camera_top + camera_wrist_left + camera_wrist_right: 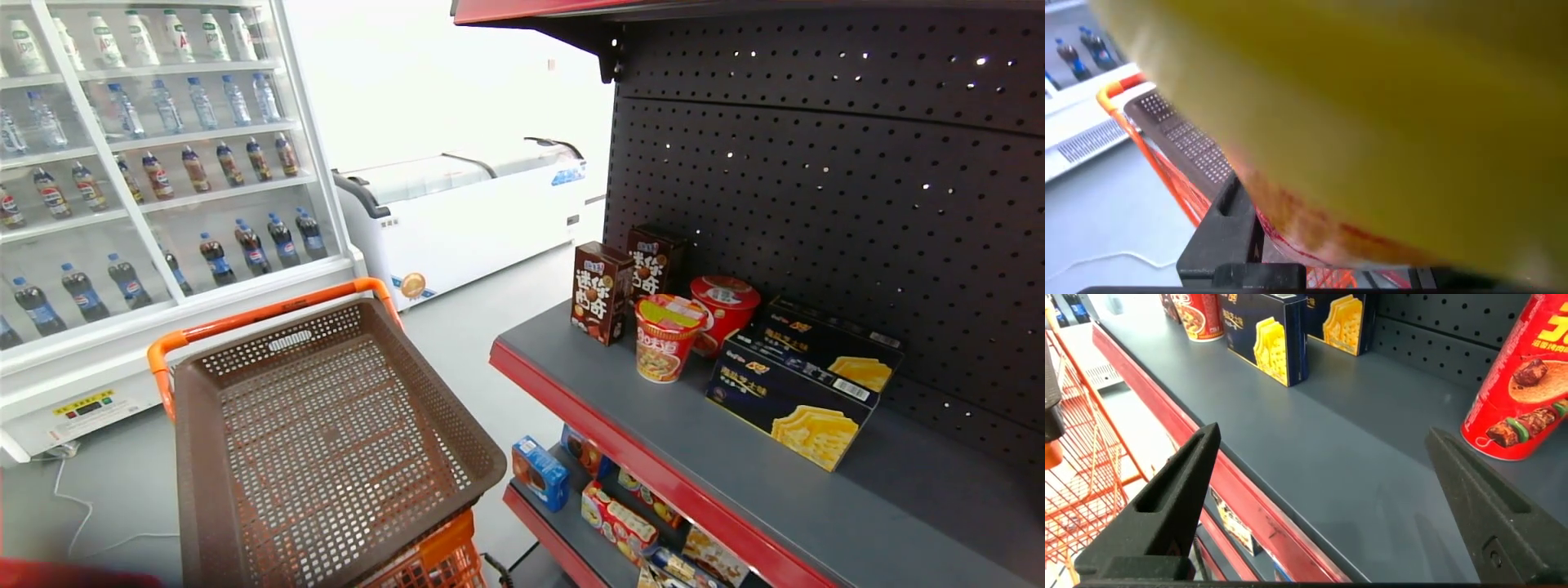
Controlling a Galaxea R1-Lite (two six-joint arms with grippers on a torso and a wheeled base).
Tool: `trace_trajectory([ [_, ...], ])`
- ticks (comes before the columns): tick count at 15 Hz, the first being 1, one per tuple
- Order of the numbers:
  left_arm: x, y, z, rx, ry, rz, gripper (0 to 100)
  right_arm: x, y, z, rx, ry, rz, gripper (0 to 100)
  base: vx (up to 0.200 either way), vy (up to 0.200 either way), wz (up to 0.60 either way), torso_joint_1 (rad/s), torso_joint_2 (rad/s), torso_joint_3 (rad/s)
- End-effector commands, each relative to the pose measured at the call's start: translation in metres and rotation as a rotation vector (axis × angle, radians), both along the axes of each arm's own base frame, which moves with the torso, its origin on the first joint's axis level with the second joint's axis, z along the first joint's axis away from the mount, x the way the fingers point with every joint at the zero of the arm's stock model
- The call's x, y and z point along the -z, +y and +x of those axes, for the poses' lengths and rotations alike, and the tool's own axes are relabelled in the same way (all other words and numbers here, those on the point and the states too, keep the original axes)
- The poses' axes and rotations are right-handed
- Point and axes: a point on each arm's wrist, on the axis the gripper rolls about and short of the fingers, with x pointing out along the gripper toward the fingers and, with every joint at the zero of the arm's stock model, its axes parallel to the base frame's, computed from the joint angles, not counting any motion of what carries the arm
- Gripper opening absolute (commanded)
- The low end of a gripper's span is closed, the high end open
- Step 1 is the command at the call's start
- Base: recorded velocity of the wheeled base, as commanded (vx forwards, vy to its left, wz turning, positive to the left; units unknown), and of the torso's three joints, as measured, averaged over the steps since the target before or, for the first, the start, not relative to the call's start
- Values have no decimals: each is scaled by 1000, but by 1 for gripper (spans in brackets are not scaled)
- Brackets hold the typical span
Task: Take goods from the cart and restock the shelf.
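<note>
By the cart [269, 314], your L gripper [1306, 253] looked clamped on a yellow pack [1372, 106], too close to the cam to name. Prob. light & soft w/ a slick skin, so you'd have wanted a mid-body hold, no hard squeeze. R gripper [1323, 437] hung over the shelf [1355, 482], jaws wide & empty, red can [1523, 384] near.

matt metal shelf [694, 457] — perforated plastic basket [326, 441] — glossy cardboard boxes [796, 400]

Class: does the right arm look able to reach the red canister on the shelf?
Probably yes: the right gripper is open over bare shelf, with nothing between it and the red canister.
</note>
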Motion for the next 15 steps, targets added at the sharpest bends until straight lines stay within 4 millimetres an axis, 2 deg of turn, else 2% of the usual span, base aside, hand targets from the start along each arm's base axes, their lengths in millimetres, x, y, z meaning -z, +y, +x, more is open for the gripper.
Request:
trace_trajectory([
  [1,14,0,-27,16,-127,26,0,0,0,0,-2,0,0,100,0,0,0,0,0,0],
  [4,9,0,-33,13,-167,28,0,0,0,0,-4,1,-2,100,0,0,0,0,0,0],
  [15,12,0,-31,33,-144,16,0,0,0,0,-4,0,-2,100,0,0,-600,4,2,3],
])
